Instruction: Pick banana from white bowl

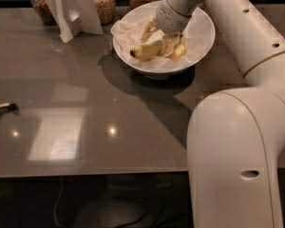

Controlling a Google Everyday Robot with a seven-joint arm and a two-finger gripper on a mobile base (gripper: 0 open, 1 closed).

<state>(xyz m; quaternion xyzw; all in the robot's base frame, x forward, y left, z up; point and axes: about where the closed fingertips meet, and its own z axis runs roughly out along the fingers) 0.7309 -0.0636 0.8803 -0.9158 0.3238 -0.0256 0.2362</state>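
The white bowl, lined with crumpled white paper, stands at the back of the dark table, right of centre. The curved yellow banana lies inside it toward the front left, with its dark tip pointing left. My gripper reaches down from the upper right into the bowl. It sits low over the banana's right end and touches or nearly touches it. That end of the banana is visible just below the gripper. The banana rests in the bowl.
A folded white card stand stands left of the bowl, with glass jars of grains behind it along the back edge. A small banana bit lies at the table's left edge. My white base fills the front right.
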